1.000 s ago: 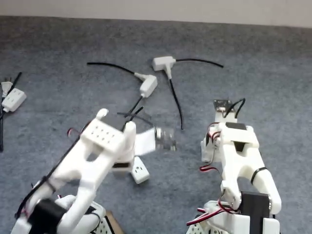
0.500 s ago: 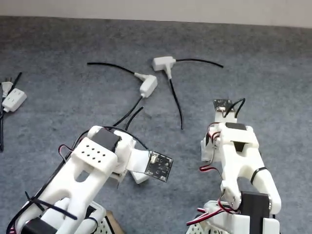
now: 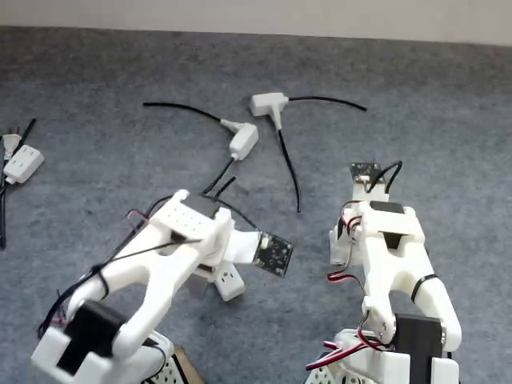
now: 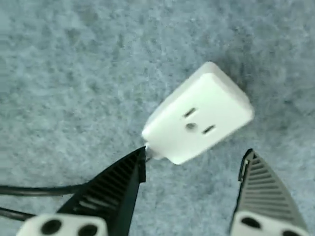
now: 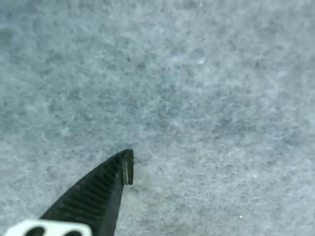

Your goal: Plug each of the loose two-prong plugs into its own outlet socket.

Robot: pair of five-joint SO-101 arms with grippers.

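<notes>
The left fingers (image 4: 123, 182) are apart and low over the grey bench (image 3: 448, 120). A white socket (image 4: 199, 115) lies there with its holes facing up. One fingertip touches the socket's corner, where its black cord (image 4: 39, 189) comes out. The other fingertip is just beside the socket and not on it.

I think the job right now is to grab this socket. It lies crooked between the fingers, so if they shut now they could pinch a corner and it might pop out. It would be better to turn the wrist a little, so the fingers press on the two flat sides. Then they should shut slowly. The face with the holes should stay bare, because a plug must go in there. The cord should stay out from under the finger too.

To one side of the socket, well apart, is the right arm (image 3: 392, 248). I can see one of the right fingers (image 5: 103, 191) above bare bench - they are wide apart.

Past the socket, farther from the arms, lies a white plug piece (image 3: 244, 140) with a black cord. Farther again is a second plug piece (image 3: 268, 104), with cords going two ways. I cannot tell if they are joined to anything. Way off to the side of the socket, at the bench's edge, is another small white socket (image 3: 22, 164).

I cannot read any words or labels - the socket face has two slots and a round hole.
</notes>
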